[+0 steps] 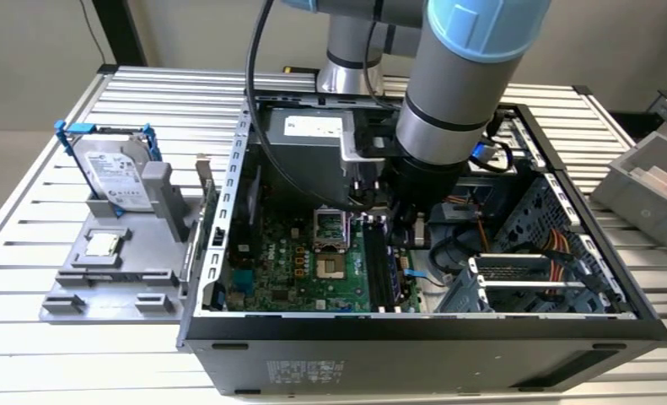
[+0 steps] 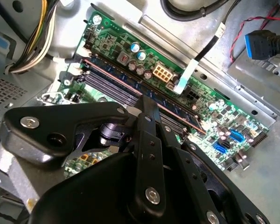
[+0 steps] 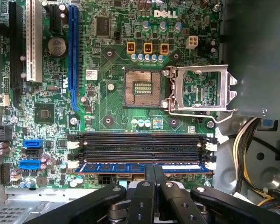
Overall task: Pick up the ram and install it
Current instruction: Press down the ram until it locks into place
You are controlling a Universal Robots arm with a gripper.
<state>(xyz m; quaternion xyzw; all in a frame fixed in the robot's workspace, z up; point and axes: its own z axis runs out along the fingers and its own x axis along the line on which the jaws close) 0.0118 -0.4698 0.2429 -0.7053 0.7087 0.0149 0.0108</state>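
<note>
The ram (image 3: 112, 167) is a thin blue-green stick lying along the outermost of the long black memory slots (image 3: 140, 145) on the green motherboard (image 3: 107, 107). In the second wrist view the ram (image 2: 177, 115) runs along the slots with a reddish top edge. My gripper (image 3: 155, 171) is shut, its two black fingers pressed together side by side, their tips at the middle of the ram's top edge (image 2: 147, 100). In the exterior view my gripper (image 1: 406, 245) reaches down into the open computer case (image 1: 423, 329) over the slots (image 1: 380, 270).
The open CPU socket (image 3: 142, 88) with its raised metal latch (image 3: 200, 88) lies beside the slots. Cable bundles (image 2: 28, 37) and a metal drive cage (image 1: 535, 278) crowd the case. A hard drive in a blue frame (image 1: 120, 173) stands on a grey fixture (image 1: 108, 261) outside.
</note>
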